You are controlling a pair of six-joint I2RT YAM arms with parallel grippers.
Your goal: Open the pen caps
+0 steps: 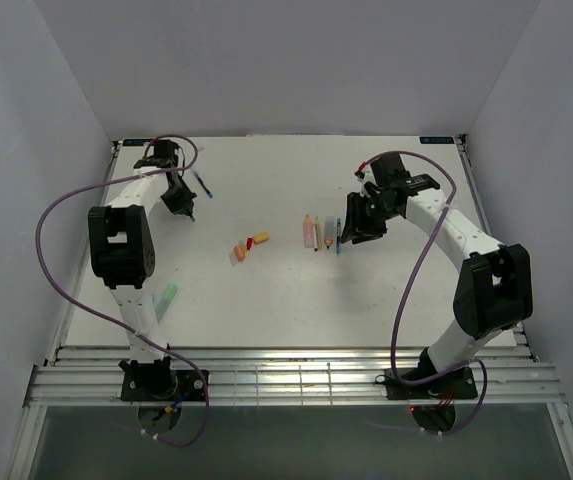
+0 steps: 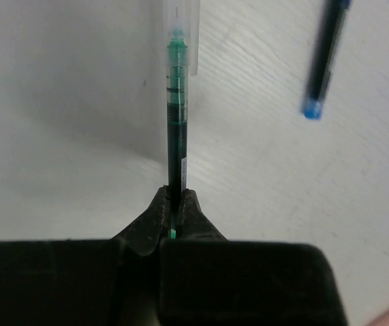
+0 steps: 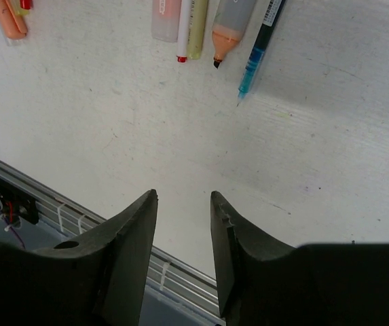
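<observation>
At far left of the table [image 1: 296,310], left gripper [image 2: 176,201] is clamped on a green pen [image 2: 175,136], with a clear cap [image 2: 180,34] over the tip. Blue pen [image 2: 323,61] lies just beside. Right gripper [image 3: 184,197] hangs with fingers apart, nothing between them. Row of pens [image 3: 228,34] sits just beyond it, and an orange cap [image 1: 238,253] lies mid-table.

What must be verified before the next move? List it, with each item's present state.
1. Left gripper grips the green pen: ok, shut on its barrel.
2. Clear cap off the pen: not ok, it covers the tip.
3. Right gripper open to take the cap: ok.
4. Right gripper at the cap: not ok, it hovers by the uncapped pens, across the table.
5. Cap end lifted off the table: cannot tell.
</observation>
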